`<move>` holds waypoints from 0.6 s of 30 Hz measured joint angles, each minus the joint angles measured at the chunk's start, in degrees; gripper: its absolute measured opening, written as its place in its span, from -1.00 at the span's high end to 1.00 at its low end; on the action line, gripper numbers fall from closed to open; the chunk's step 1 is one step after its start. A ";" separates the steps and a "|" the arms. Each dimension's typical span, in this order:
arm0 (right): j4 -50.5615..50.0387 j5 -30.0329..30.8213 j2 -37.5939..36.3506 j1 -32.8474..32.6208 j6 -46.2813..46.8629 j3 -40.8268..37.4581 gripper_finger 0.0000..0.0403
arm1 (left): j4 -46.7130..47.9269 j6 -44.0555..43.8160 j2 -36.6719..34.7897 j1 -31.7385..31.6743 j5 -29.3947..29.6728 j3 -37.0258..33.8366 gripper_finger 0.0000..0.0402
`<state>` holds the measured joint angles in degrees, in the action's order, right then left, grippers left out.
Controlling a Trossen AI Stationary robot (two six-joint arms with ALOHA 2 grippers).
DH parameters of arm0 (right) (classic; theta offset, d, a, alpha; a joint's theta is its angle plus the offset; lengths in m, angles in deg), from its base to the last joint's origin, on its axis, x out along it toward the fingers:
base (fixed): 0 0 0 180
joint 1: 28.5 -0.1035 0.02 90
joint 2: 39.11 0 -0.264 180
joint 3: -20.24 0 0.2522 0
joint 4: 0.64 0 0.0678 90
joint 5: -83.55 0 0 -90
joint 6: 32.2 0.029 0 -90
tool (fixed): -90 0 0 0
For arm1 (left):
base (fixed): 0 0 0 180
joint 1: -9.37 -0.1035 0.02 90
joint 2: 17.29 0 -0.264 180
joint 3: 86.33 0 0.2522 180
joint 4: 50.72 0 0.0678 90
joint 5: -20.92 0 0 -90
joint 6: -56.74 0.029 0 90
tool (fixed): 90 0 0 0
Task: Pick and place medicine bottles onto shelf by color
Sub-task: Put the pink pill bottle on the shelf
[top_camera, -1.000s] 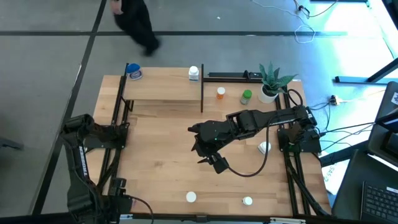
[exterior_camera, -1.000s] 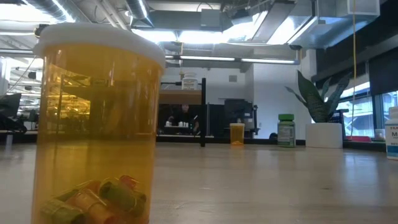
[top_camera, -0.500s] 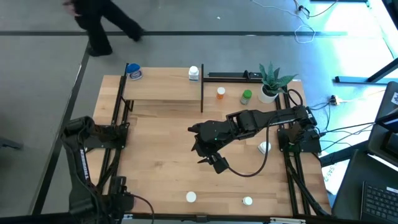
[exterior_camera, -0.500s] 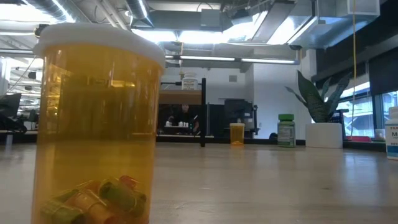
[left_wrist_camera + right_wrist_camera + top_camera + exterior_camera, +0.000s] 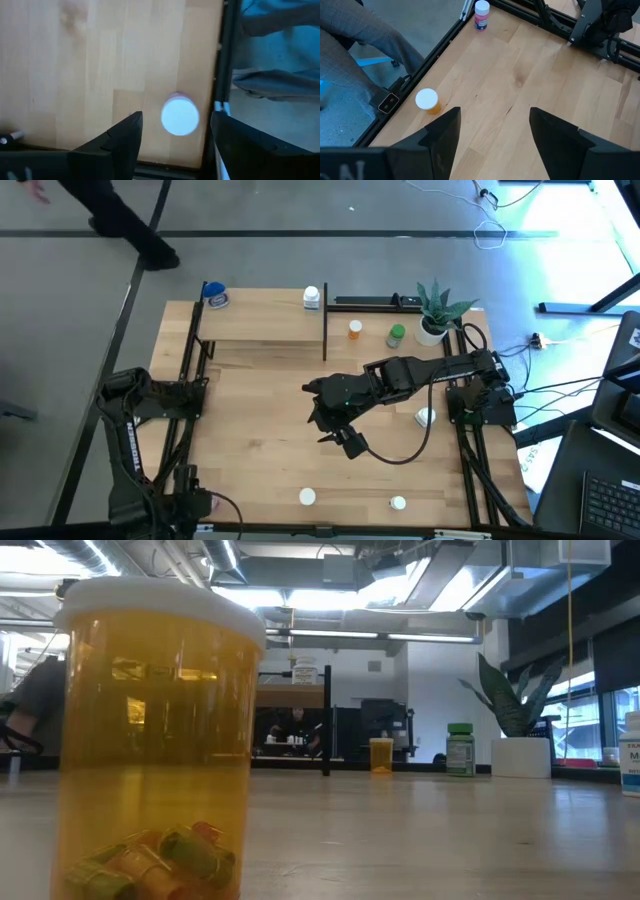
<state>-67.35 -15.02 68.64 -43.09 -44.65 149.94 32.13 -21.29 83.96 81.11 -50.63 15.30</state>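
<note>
High view shows the raised light-wood shelf with thin black posts at about eleven o'clock on the tabletop, carrying a blue-bodied bottle at its far left corner and a white bottle at its far right corner. The other small medicine bottles lie scattered: an orange one and a green one at about one o'clock beside the potted green plant, one at three o'clock (body colour not clear), and two at the near edge, around six o'clock and five o'clock.

The right gripper hangs over the middle of the tabletop, fingers spread, holding nothing. The left gripper sits low at about seven o'clock, fingers spread either side of a pink-bodied bottle without touching it.

The step in hand looks like an approach for a fresh pick; most bottles are not yet shelved. Next, the left arm probably needs to descend and close squarely on the cap.

The left wrist view shows that pink bottle under the left arm. The right wrist view shows the near-edge orange bottle and a pink one farther off. The low view gives that orange bottle close up.
</note>
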 joint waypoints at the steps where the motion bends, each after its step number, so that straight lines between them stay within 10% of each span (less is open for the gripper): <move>1: 0.02 0.00 0.00 0.00 0.00 0.00 -0.19 | -0.68 -0.19 0.00 0.00 -0.26 -0.88 -0.15; 18: 0.02 0.00 0.00 0.00 0.00 0.01 -0.18 | -8.95 -1.72 0.07 0.04 -4.59 -9.85 -0.14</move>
<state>-67.33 -15.02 68.64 -43.09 -44.65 149.95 23.18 -23.00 84.02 81.16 -55.21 5.45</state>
